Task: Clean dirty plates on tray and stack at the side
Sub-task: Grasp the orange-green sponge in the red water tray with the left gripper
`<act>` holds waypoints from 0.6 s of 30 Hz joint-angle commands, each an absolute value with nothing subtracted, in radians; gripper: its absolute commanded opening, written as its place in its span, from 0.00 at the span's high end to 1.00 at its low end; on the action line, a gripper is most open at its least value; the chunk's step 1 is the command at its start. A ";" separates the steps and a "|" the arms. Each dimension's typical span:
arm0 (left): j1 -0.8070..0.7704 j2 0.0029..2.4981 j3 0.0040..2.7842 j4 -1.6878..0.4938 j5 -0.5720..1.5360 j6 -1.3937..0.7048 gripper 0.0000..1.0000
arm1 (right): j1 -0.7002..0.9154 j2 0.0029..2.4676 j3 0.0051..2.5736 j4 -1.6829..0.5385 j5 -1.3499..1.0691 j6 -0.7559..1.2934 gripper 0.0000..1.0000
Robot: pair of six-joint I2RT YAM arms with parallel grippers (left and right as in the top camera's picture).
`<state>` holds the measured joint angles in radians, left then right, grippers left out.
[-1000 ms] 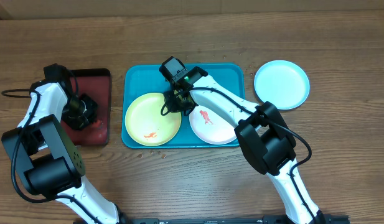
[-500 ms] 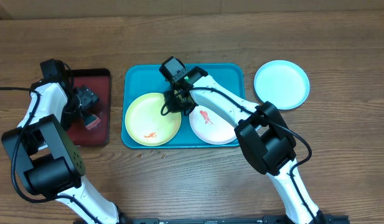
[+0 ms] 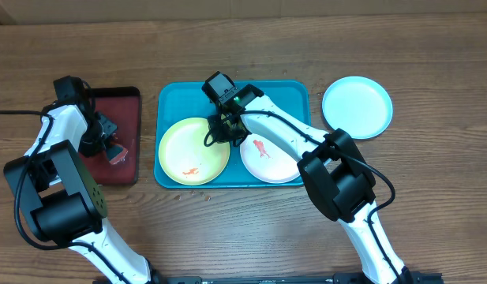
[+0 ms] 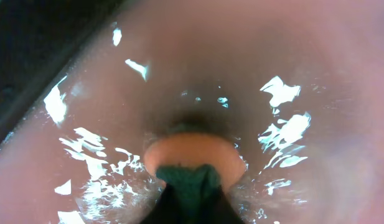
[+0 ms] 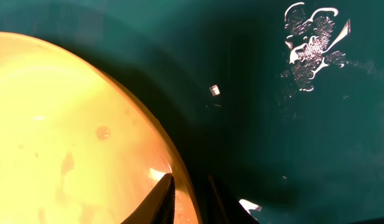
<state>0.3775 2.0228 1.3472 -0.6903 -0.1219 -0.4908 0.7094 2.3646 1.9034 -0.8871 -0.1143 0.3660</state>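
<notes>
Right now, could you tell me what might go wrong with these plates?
1. The right end effector's part-open fingers straddle the yellow plate only at its rim; lifting could tip or drop it.
2. The white plate lies close beside it in the blue tray, so dragging may knock it.
3. The sponge sits on the wet red tray and may drip.

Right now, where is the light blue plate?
Overhead view: the light blue plate sits on the table at the upper right, just off the teal tray's right end, apart from the white plate inside the tray.
</notes>
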 commanded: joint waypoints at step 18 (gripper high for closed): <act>0.379 2.058 1.396 -0.920 0.070 -0.449 0.04 | 0.711 2.387 1.865 -0.894 -0.091 0.366 0.80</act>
<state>0.3904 2.0319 1.3746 -0.9092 0.0051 -0.4866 0.7094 2.3646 1.9034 -0.8867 -0.1146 0.3660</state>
